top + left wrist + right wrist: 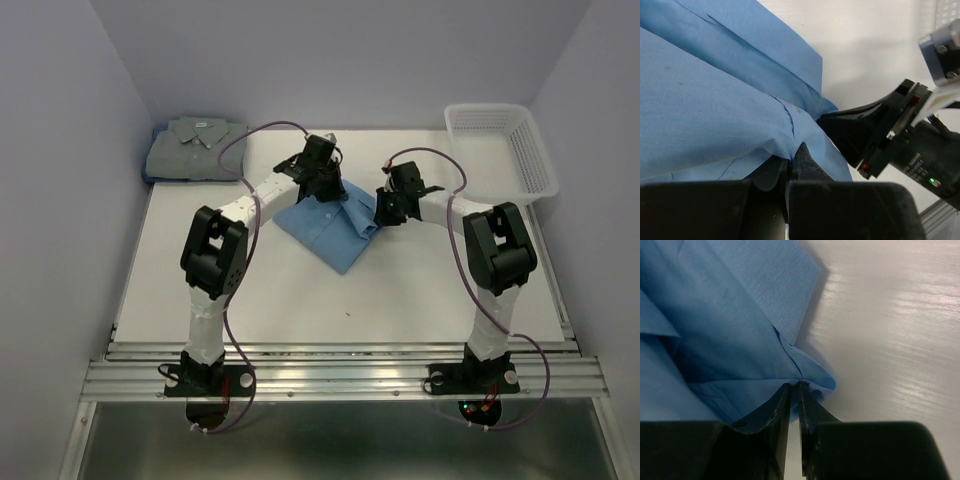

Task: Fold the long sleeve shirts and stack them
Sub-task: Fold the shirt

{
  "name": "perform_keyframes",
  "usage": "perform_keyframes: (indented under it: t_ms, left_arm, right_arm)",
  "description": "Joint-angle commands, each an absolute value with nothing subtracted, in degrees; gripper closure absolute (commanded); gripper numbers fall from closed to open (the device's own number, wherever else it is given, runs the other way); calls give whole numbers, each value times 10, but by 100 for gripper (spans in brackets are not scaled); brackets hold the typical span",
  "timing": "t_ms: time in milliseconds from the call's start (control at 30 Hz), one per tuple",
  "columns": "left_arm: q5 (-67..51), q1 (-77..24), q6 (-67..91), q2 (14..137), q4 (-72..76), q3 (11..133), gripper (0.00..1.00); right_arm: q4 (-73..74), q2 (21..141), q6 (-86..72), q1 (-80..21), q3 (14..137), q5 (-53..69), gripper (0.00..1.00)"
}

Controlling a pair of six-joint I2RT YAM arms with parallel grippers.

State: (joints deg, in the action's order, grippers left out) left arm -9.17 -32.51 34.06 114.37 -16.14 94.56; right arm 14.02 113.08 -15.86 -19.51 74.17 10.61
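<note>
Here the folded sky-blue cloth shirt (335, 240) lies between the left gripper (791, 167) and right gripper (795, 392), each clamped tightly on its edge.

— Entry one?
— Sky-blue shirt (335, 238): partly folded, creased, lying at the centre of the tabletop (250, 290), one corner towards 5 o'clock.
— Entry two?
— Grey-green shirt (195, 148): neatly folded, collar uppermost, at 10 o'clock, well apart.

I work in what looks like a robotics lab cell: a plain white table (300, 300) boxed by bare lilac walls (60, 150), my left arm (213, 250) and right arm (497, 250) bolted to aluminium rails (340, 375) at its near edge, purple cables (268, 125) looping along each, status lights (465, 405) glowing at one base.
</note>
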Motion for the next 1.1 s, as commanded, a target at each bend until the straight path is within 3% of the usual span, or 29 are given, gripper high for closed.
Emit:
perform_keyframes:
  t_ms: [0,100,167,200,267,300,333,467,500,533,567,600,867,1067]
  left_arm:
    - [-110,-322,321,1184,-172,1017,100]
    - [-114,-318,326,1218,-175,1036,97]
    - [-116,-314,330,1223,-176,1043,81]
    - [-118,-312,331,1223,-176,1045,60]
    - [-119,-311,331,1216,-165,1042,42]
    - [-116,-311,331,1211,-163,1042,6]
    - [-116,-310,331,1200,-162,1041,1]
    - [-119,-307,329,1164,-141,1031,1]
    - [-119,-303,330,1146,-135,1026,1]
    - [-118,-301,330,1137,-128,1018,1]
    - [-117,-300,331,1129,-107,997,1]
    - [-112,-293,335,1116,-93,986,1]
    - [-212,-256,324,1178,-20,1006,1]
    - [-229,-246,302,1281,-54,1108,1]
  right_arm:
    - [140,1135,-157,-188,748,106,83]
    - [140,1121,-158,-188,747,98,82]
    - [143,1097,-160,-188,747,78,81]
    - [145,1086,-160,-188,747,70,79]
    - [150,1061,-164,-183,747,40,78]
    - [156,1033,-167,-183,747,27,77]
    - [158,1017,-173,-183,745,4,73]
    - [168,935,-181,-183,725,-41,61]
    - [172,906,-175,-183,720,-39,52]
    - [176,892,-171,-183,716,-34,36]
    - [178,881,-168,-183,709,-24,11]
    - [179,869,-156,-183,706,-12,0]
    - [146,896,-127,-183,707,304,0]
    - [143,985,-119,-189,745,325,0]
